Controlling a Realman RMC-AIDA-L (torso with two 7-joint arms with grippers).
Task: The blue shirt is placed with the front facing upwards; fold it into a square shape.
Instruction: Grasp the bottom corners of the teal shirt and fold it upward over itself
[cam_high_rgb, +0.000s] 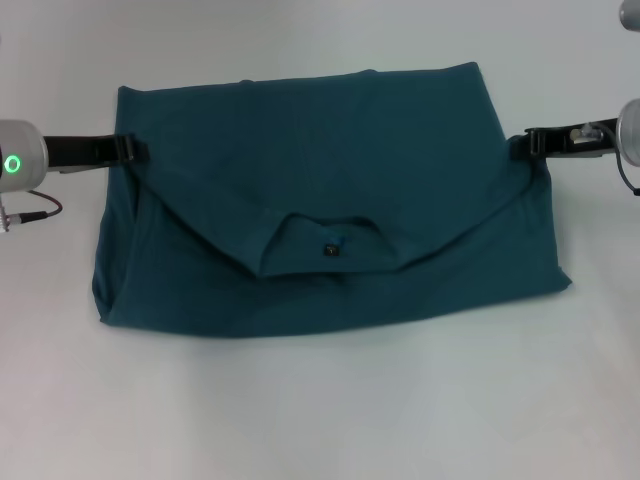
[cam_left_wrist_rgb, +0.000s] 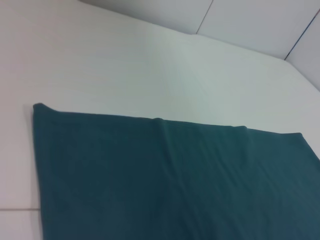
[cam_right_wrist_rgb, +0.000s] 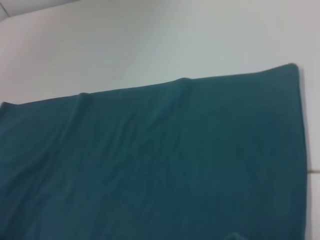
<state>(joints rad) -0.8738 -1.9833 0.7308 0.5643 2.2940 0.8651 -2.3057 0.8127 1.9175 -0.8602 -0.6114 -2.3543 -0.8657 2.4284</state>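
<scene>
Left gripper (cam_high_rgb: 132, 150) sits at the left edge of the blue shirt (cam_high_rgb: 330, 180), gripping the cloth; fingers closed on it. Shirt is partly lifted off the white table (cam_high_rgb: 320, 420), long axis left to right, collar folded toward the near hem. Neck label (cam_high_rgb: 331, 249) shows black; print unreadable. No chest lettering visible. Right gripper (cam_high_rgb: 535, 145) meets the right edge likewise, fingers closed on the cloth. Both arms sit equally near; next fold likely turns on these side edges.
</scene>
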